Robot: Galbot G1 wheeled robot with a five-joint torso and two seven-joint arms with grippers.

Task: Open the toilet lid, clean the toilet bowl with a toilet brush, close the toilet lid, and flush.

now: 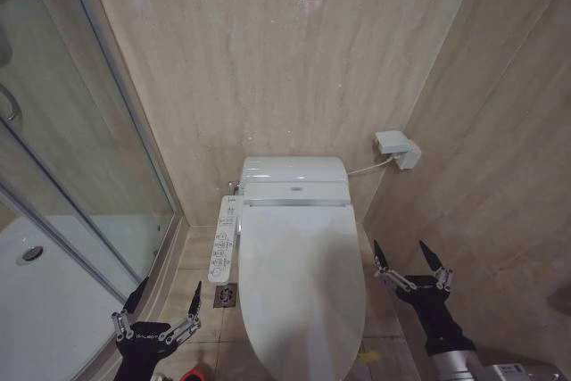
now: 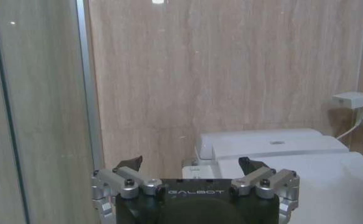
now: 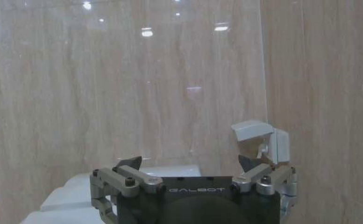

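Observation:
The toilet lid [image 1: 299,283] is a glossy white oval lying shut over the toilet bowl, which it hides; the lid also shows in the left wrist view [image 2: 318,177]. My left gripper [image 1: 165,296] hangs open to the left of the toilet, low above the floor, with nothing between its fingers [image 2: 128,164]. On the other side of the toilet my right gripper [image 1: 409,254] is open and empty as well, close to the side wall. A small red rim [image 1: 198,375] shows at the bottom edge by the left gripper. I cannot tell whether it belongs to the toilet brush.
A control panel [image 1: 223,238] with buttons sticks out along the toilet's left side. A floor drain [image 1: 225,295] lies beside it. The glass shower enclosure [image 1: 62,176] and its white tray [image 1: 40,292] stand on the left. A wall socket box [image 1: 398,148] with a cable sits behind on the right.

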